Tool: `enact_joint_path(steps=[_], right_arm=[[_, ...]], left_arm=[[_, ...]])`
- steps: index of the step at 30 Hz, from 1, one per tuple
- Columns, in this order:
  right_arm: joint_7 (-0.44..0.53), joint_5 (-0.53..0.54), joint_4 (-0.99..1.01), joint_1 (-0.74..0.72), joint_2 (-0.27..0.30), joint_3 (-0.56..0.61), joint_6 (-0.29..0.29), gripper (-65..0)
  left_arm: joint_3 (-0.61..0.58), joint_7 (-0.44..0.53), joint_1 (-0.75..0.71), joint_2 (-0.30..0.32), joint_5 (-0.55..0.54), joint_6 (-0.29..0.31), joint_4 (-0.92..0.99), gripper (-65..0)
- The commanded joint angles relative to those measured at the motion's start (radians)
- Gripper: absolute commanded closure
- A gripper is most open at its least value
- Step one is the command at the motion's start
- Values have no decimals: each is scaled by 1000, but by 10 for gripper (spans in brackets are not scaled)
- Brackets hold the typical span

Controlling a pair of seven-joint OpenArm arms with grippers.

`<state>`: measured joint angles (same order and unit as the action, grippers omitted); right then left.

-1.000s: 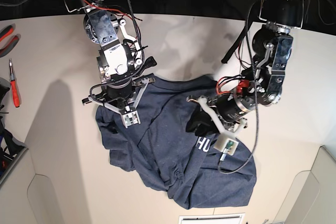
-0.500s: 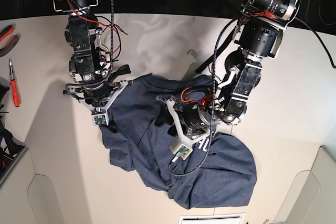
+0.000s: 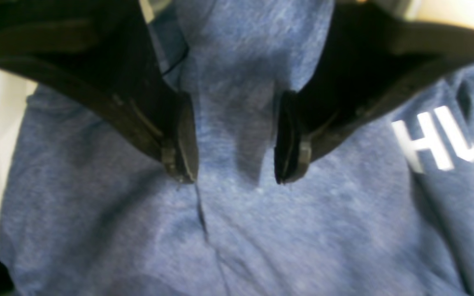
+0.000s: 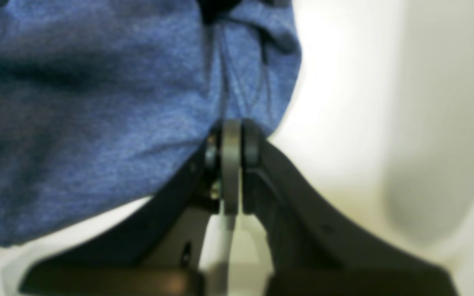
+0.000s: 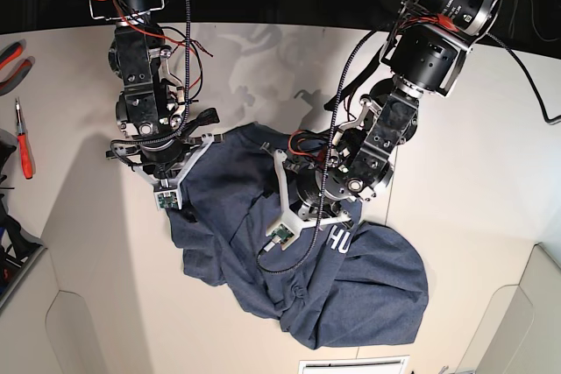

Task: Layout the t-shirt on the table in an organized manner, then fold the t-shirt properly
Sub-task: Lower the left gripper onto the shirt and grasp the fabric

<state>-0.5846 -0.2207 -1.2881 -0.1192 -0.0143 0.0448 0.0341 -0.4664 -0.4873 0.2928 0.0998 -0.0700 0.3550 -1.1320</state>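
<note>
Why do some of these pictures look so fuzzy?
Right wrist view: the closed black right claw and the heathered navy-blue t-shirt are out of focus. Left wrist view: softly blurred, the white letters glare. Base view: sharp, with grey arm shadows on the white table.

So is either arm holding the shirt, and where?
Right gripper pinches the shirt's edge; left gripper is open above it.
</note>
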Motion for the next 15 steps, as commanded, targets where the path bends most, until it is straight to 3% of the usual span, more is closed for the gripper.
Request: enact_joint_path(steps=[1, 10, 15], right_arm=[[7, 1, -13, -18, -2, -1, 0, -8], [7, 5, -13, -16, -2, -1, 0, -8], [7, 5, -13, -16, -2, -1, 0, -8]], left_arm=[[0, 19, 13, -3, -11, -3, -15, -335], [0, 42, -16, -2, 2, -6, -14, -335], [0, 57, -16, -2, 115, -135, -14, -330]])
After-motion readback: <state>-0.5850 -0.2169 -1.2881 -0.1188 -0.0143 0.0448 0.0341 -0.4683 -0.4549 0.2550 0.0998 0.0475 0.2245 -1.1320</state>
